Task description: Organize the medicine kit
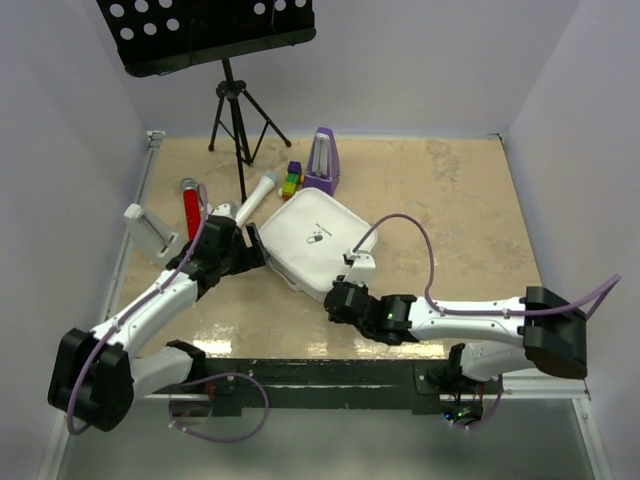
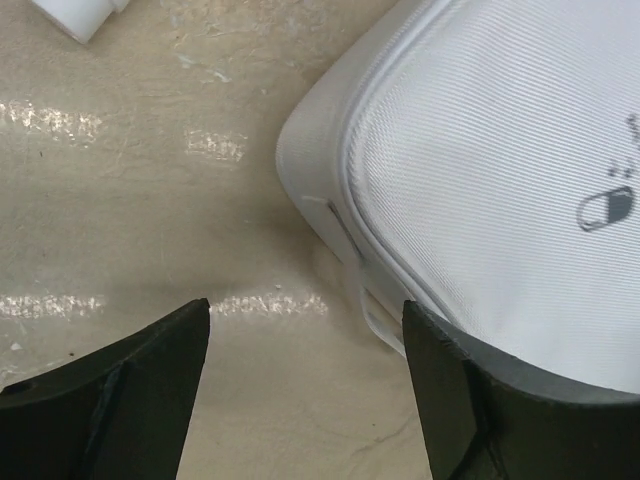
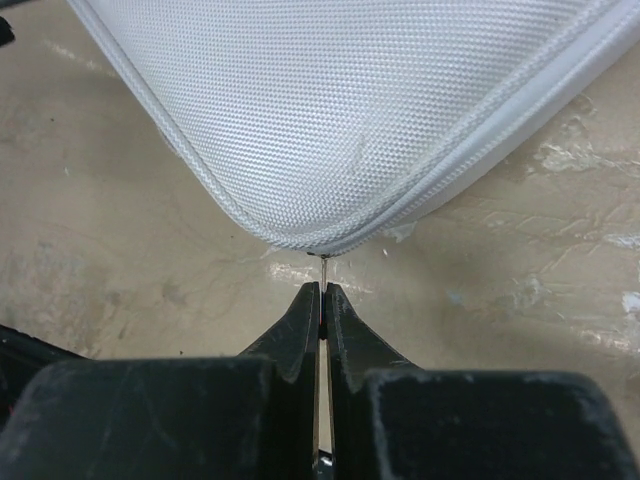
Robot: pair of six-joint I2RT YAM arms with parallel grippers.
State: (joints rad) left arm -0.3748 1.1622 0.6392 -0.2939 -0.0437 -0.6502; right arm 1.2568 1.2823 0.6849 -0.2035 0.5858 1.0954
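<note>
medicine kit (image 1: 312, 243) closed, contents hidden; left gripper (image 2: 305, 312) spread open beside it, right gripper (image 3: 322, 290) pinching its zipper pull (image 3: 325, 262)

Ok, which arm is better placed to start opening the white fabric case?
Right, probably: the right pincer is shut on a thin metal tab at the corner seam of the white rounded-square fabric case. The left pincer stands open beside the case, holding nothing.
</note>
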